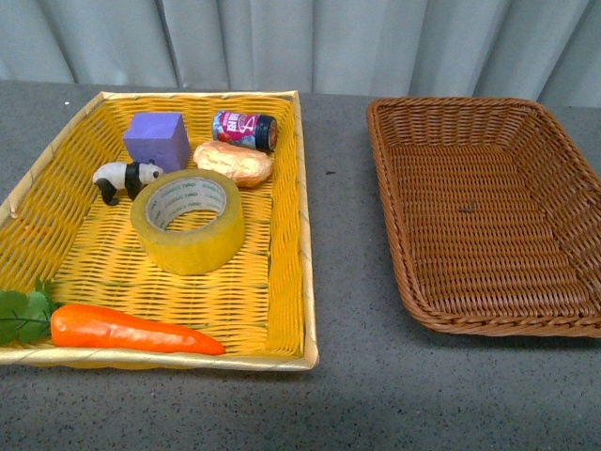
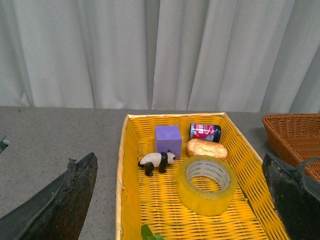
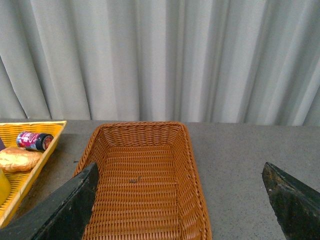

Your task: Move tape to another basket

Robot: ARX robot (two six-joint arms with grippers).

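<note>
tape in yellow tray, grippers empty

front: tape [image 1: 188,222] flat in the yellow tray [image 1: 302,235], core print unreadable; basket [image 1: 488,225] well apart.
left wrist: left gripper [image 2: 178,160] spread wide, holding nothing.
right wrist: right gripper [image 3: 180,169] likewise.

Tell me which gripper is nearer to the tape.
Left. The left gripper, open, faces the tape in the yellow tray, just ahead of it. The right gripper hangs before the brown basket, the tray off to its side.
</note>
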